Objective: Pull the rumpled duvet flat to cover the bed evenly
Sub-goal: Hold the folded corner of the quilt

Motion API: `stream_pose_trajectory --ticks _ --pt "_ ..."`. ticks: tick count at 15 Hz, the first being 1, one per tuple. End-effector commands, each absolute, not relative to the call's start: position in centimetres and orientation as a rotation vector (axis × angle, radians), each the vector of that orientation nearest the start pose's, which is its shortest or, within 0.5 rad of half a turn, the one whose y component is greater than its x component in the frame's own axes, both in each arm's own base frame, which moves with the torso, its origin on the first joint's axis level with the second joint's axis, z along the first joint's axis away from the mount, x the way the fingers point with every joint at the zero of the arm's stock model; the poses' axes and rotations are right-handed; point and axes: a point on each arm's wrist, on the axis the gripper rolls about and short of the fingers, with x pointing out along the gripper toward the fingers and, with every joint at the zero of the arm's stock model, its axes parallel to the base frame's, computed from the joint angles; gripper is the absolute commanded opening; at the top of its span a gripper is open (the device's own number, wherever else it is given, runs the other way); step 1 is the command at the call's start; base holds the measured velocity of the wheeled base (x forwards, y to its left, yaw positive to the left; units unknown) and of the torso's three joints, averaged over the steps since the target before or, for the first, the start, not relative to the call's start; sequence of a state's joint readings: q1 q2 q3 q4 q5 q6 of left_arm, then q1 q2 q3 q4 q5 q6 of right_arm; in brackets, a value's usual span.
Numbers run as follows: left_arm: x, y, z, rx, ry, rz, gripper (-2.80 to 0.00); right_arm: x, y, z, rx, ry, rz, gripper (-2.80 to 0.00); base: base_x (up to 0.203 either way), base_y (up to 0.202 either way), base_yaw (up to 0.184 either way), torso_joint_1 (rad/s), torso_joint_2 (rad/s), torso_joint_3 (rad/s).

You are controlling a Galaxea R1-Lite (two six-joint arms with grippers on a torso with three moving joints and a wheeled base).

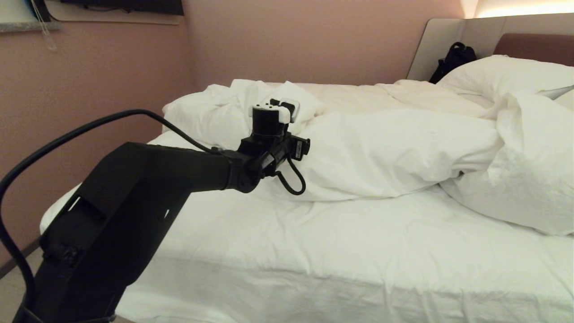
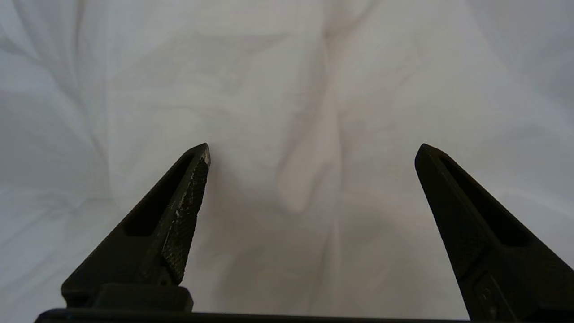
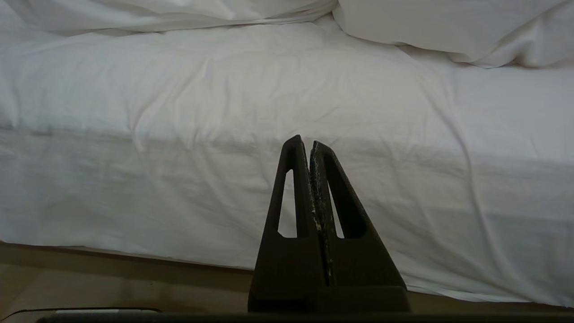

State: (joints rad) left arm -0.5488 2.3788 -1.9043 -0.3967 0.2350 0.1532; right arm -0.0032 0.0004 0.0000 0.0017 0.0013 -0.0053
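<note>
The duvet (image 1: 381, 148) lies bunched up in a big heap on the far side of the bed (image 1: 314, 251). The left gripper (image 2: 312, 148) hangs over the white folds with its fingers spread wide, holding nothing. The right gripper (image 3: 309, 142) is low by the bed's near side, fingers pressed together.

One duvet (image 1: 381, 152), one bed (image 1: 314, 251), one bag (image 1: 453, 60).
</note>
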Motion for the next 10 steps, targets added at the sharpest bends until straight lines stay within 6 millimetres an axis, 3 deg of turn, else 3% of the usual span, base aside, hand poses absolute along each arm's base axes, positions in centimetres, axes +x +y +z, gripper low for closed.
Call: stream_pose_trajectory --ticks 1,10 --pt "44.4 -26.1 17.3 0.205 0.057 -0.306 0.0 -2.3 0.0 7.5 -0.006 0.002 -0.002 -2.8 0.0 0.0 0.0 0.0 0.0 0.0" --pt "46.6 -24.3 15.5 0.275 0.005 -0.165 0.0 -2.3 0.0 7.5 -0.006 0.002 -0.001 -2.8 0.0 0.0 0.0 0.0 0.0 0.0"
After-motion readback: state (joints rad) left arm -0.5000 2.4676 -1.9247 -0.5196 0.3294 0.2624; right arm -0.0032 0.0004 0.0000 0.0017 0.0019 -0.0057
